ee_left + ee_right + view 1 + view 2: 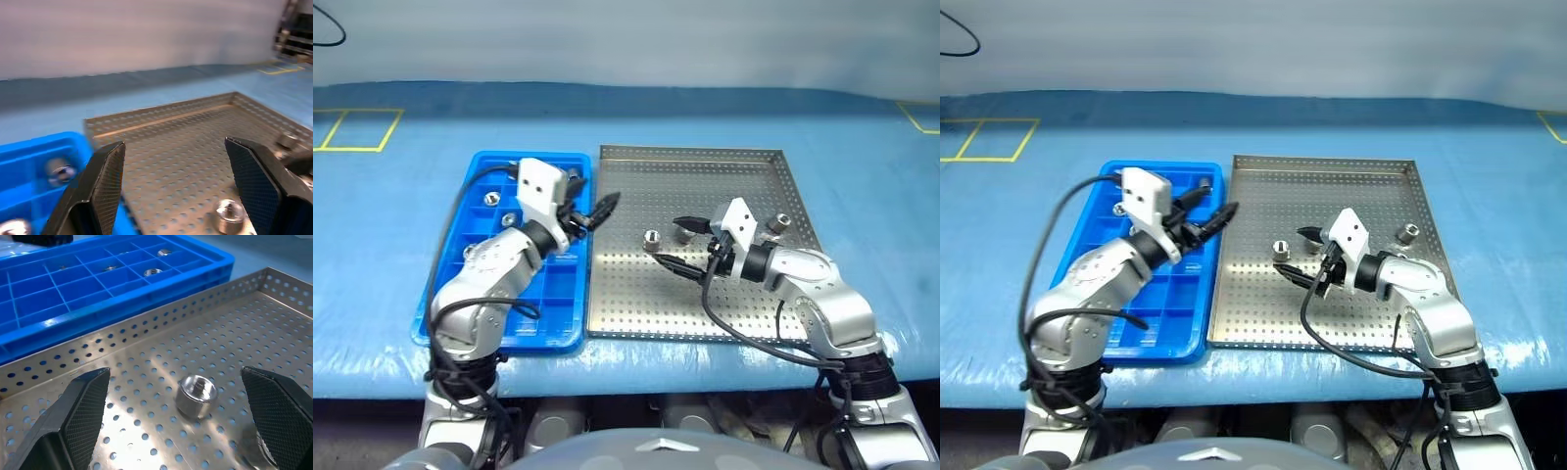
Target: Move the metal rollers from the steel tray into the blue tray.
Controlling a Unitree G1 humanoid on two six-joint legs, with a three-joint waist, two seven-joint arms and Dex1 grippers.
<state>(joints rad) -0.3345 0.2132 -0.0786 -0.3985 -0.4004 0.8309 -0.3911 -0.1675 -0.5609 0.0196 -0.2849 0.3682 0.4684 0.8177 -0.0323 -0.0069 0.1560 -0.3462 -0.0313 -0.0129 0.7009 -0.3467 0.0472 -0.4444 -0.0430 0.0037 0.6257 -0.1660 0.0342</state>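
We logged three metal rollers on the steel tray: one just ahead of the right claw, upright with its hollow end up, one by that claw's upper finger, one behind its wrist. Several more sat in the blue tray's far compartments. The right claw stood wide open and empty, clearly nearer the roller ahead than the left claw, open and empty over the seam between trays; all rested on the blue-covered desk.

Shiny perforated steel tray, glossy blue plastic tray, polished metal rollers
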